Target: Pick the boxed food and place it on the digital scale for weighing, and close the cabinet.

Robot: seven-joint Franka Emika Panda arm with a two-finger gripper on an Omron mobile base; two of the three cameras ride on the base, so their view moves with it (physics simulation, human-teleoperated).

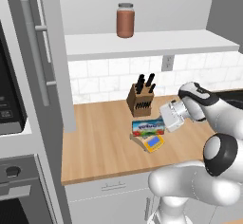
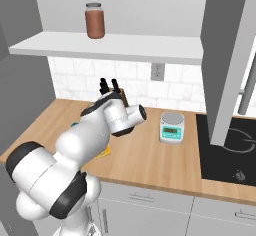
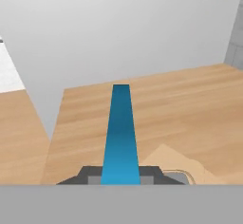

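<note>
Centre of the left base view: the gripper [image 1: 166,118] is clamped on the boxed food [image 1: 147,126] — a flat blue carton standing on edge over the tan wedge-shaped digital scale [image 1: 150,143]. Bare wood counter [image 1: 99,142] lies open leftward; the cabinet [image 1: 40,57] door stands open at the upper left.
</note>
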